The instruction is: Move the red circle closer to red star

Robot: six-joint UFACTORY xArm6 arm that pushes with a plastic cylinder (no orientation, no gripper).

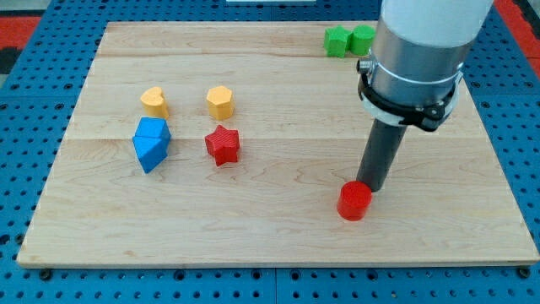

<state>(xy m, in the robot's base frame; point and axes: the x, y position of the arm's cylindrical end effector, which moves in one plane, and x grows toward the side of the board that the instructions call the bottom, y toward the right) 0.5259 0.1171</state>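
The red circle [354, 201] is a short red cylinder lying on the wooden board toward the view's lower right. The red star [223, 144] lies left of the board's middle, well apart from the circle. My tip [369, 187] is at the end of the dark rod, touching or almost touching the circle's upper right edge. The rod rises from there to the arm's grey and white body at the view's top right.
Two blue blocks [151, 142] lie pressed together left of the red star. A yellow heart [154, 101] and a yellow hexagon-like block [220, 102] lie above them. Two green blocks [349, 40] sit at the board's top edge, partly behind the arm. The wooden board [278, 245] rests on a blue pegboard.
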